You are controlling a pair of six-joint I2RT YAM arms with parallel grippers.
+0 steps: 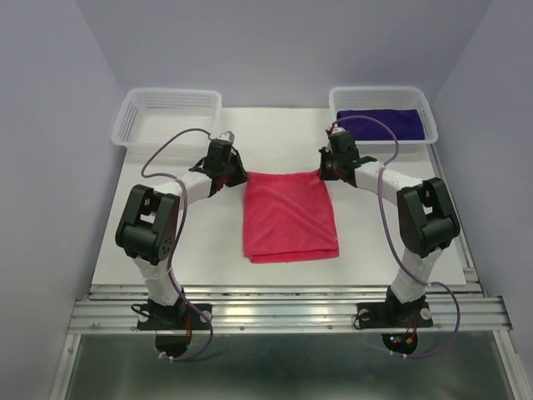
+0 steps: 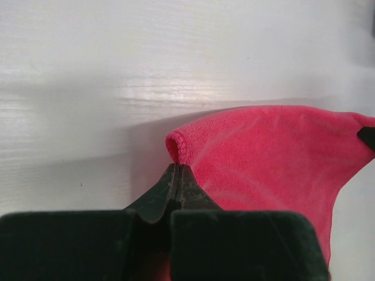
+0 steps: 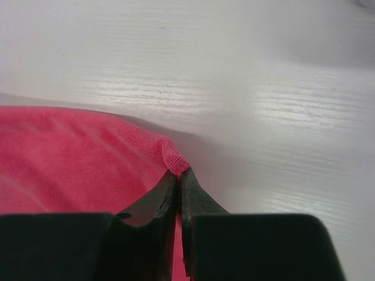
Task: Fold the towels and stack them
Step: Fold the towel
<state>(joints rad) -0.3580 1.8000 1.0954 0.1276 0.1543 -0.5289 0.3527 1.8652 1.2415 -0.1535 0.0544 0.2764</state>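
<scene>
The bright pink-red towel (image 1: 290,218) lies spread on the white bench (image 1: 208,250), near edge toward the arm bases. It looks close to square, so I cannot tell its long axis. Its far edge spans between the grippers. The left gripper (image 2: 177,171) is pinched tight on the far-left corner and the right gripper (image 3: 179,174) on the far-right corner. Beyond the right gripper, a dark purple towel (image 1: 381,122) lies in a white mesh basket (image 1: 430,125). Beyond the left gripper stands a second mesh basket (image 1: 166,117).
</scene>
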